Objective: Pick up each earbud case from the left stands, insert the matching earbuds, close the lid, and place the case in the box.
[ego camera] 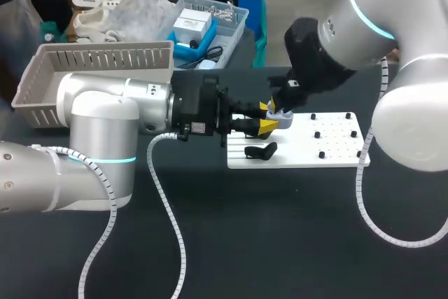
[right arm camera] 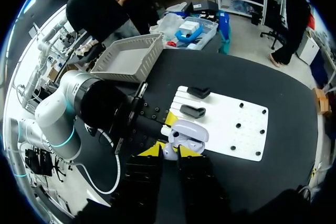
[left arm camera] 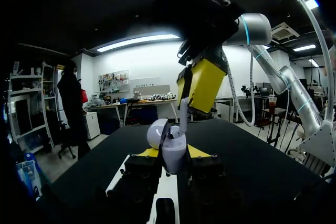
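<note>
A pale lavender earbud case (ego camera: 283, 118) is held above the near-left corner of the white stand board (ego camera: 329, 146), its lid (left arm camera: 156, 132) open. My left gripper (ego camera: 266, 117) is shut on the case (left arm camera: 173, 153) from both sides. My right gripper (left arm camera: 198, 85) hangs right above the open case, shut on a white earbud (left arm camera: 184, 121) whose lower end reaches the case's cavity. In the right wrist view, the earbud (right arm camera: 169, 152) shows between the right gripper's yellow tips (right arm camera: 170, 151), with the case (right arm camera: 188, 132) just ahead. Two black cases (right arm camera: 199, 93) (right arm camera: 192, 111) remain on the board.
A grey slatted basket (ego camera: 98, 68) stands at the back left of the table. Behind it sits a clear bin (ego camera: 234, 26) with small items. The white board's right part carries several black pegs (ego camera: 317, 134). The left arm's cable (ego camera: 168, 208) trails over the dark tabletop.
</note>
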Motion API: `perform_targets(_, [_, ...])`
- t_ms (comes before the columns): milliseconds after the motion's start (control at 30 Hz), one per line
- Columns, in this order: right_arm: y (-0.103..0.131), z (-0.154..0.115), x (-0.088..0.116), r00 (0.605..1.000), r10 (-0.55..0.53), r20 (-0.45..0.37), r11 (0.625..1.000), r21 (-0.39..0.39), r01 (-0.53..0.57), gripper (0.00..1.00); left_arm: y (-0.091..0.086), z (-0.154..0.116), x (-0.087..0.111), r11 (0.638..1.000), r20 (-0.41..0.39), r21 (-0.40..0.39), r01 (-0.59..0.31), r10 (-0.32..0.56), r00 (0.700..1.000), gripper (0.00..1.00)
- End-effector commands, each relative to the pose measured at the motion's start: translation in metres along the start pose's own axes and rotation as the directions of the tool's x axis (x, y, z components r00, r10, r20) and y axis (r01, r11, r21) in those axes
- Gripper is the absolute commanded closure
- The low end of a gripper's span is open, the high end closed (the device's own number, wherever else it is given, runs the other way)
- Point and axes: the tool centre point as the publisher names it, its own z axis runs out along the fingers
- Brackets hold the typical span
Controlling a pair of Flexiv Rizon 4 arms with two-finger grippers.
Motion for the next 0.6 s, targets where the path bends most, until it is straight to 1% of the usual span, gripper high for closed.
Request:
perform_targets(33, [0.0011, 0.0046, -0.0019, 1.0, 0.003, 0.005, 1.0, 0.006, -0.003, 1.0, 0.0, 0.0002, 0.0004, 1.0, 0.001, -0.001, 0.0, 0.0, 1.0, 1.0])
perform_targets(600, [-0.0021, 0.0096, -0.0064, 1.0, 0.015, 0.004, 1.0, -0.002, -0.015, 1.0, 0.0, 0.0002, 0.0004, 1.0, 0.001, -0.001, 0.0, 0.0, 1.0, 1.0])
